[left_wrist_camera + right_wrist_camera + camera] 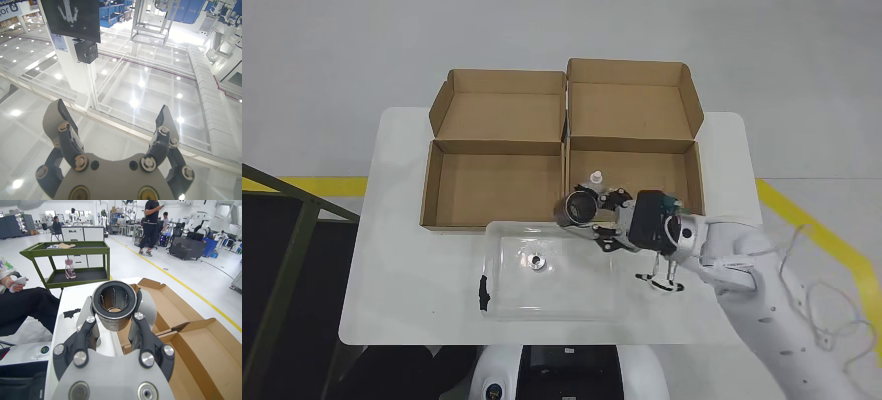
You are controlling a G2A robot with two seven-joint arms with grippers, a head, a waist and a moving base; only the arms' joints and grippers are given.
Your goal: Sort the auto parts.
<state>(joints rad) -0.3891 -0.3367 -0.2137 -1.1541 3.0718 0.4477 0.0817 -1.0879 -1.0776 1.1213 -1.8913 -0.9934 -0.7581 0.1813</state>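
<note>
Bearing: a dark cylindrical bearing is held in the air near the centre of the top view. It hangs over the near wall where the left-hand box and right-hand box meet.
Right gripper: the right gripper has its fingers clamped on the bearing's two sides, with the open bore facing up.
Left gripper: the left gripper points up at the ceiling. Its fingers stand wide apart with nothing between them.
Other parts: a small round part lies in the clear tray on the table, lower centre of the top view. A small pale part lies in the right-hand box, just beyond the bearing.
Step in hand: probably carrying the bearing from the tray to a box. I cannot tell which box is meant for it.
Doing it well: carry the bearing past the cardboard wall until it is over bare box floor and clear of the pale part. Then lower it close and part the fingers. It is round and could roll, so release it low.
Top view adds: how the bearing sits relative to the box walls, the tray and the other parts.
Right wrist view adds: the grip itself, seated about mid-length on the bearing, and the ball tracks inside the bore.
</note>
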